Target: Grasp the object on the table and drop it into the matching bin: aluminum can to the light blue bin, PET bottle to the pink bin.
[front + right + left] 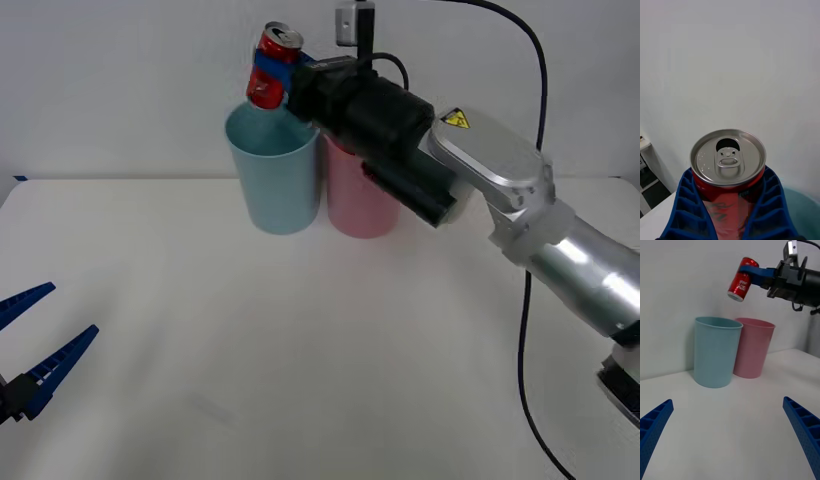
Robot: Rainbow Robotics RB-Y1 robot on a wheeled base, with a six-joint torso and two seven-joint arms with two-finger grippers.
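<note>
My right gripper (272, 70) is shut on the red aluminum can (274, 64) and holds it tilted in the air above the mouth of the light blue bin (274, 170). The left wrist view shows the can (741, 278) hanging over the light blue bin (715, 350), with the pink bin (753, 347) beside it. In the right wrist view the can's silver top and pull tab (728, 157) sit between my blue fingers (685, 210), with the bin's teal rim (803, 202) below. My left gripper (30, 345) waits open in the air at the table's (300, 360) near left.
The two bins stand touching at the back middle of the white table, the pink bin (356, 190) right of the blue one. A black cable (528, 330) hangs from my right arm down over the table's right side. A plain wall rises behind.
</note>
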